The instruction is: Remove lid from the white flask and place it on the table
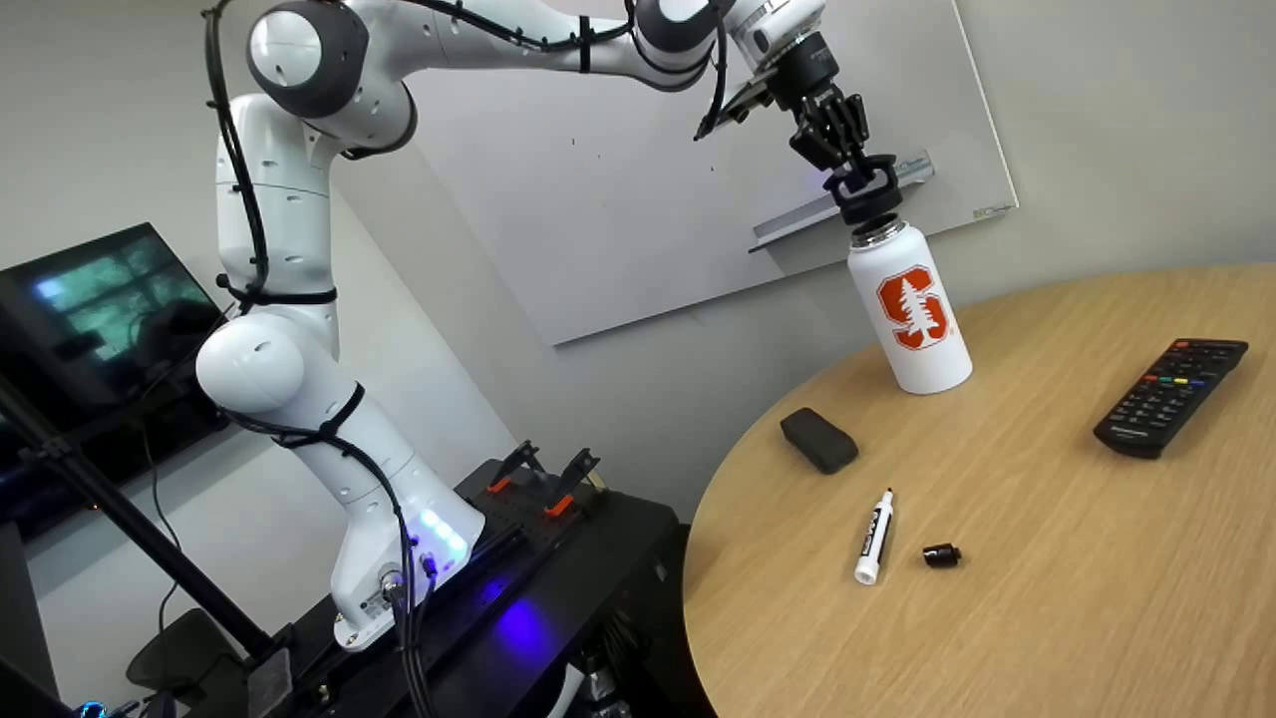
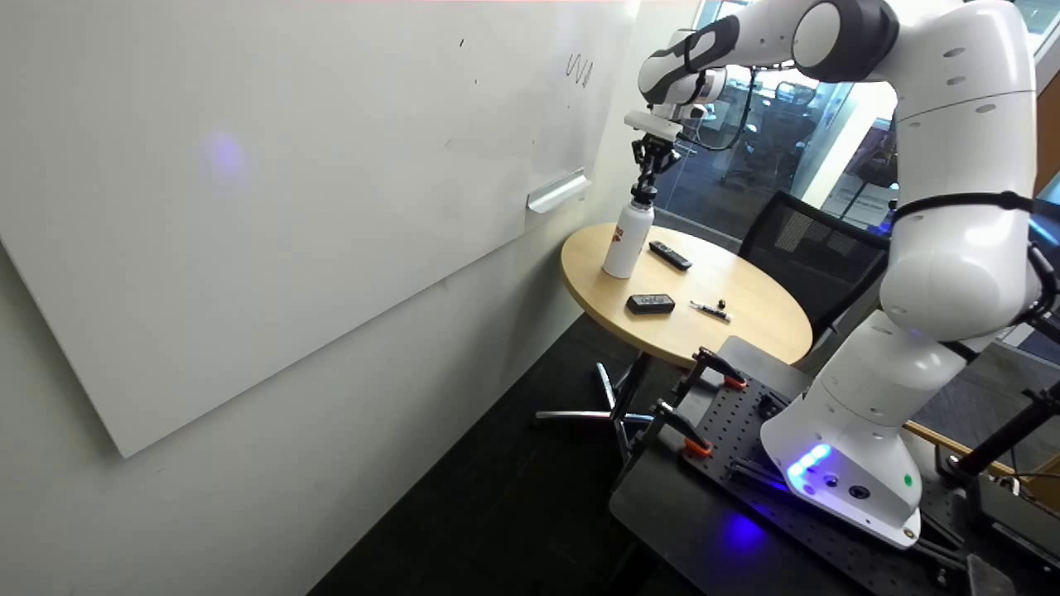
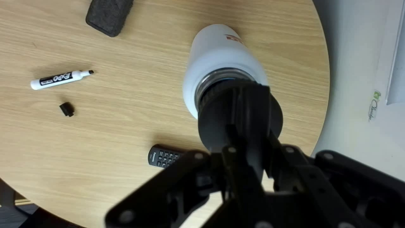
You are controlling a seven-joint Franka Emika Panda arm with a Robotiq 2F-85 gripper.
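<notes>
The white flask (image 1: 911,309) stands on the round wooden table (image 1: 1057,588) near its edge; its red logo faces the camera in an exterior view. It also shows in an exterior view (image 2: 629,242) and the wrist view (image 3: 218,53). The black lid (image 1: 869,204) is just above the flask's steel neck, with a dark threaded part showing between them. I cannot tell whether it is fully clear of the neck. In the wrist view the lid (image 3: 212,123) looks offset from the neck. My gripper (image 1: 847,170) points down from above, shut on the lid's raised handle; its fingertips (image 3: 251,134) partly hide it.
A flat black block (image 1: 819,440), an uncapped marker (image 1: 874,538), a tiny black marker cap (image 1: 941,555) and a remote (image 1: 1171,397) lie on the table. A wall with a whiteboard (image 1: 698,199) and a marker ledge (image 2: 559,192) is close behind the flask. A chair (image 2: 807,257) stands beside the table.
</notes>
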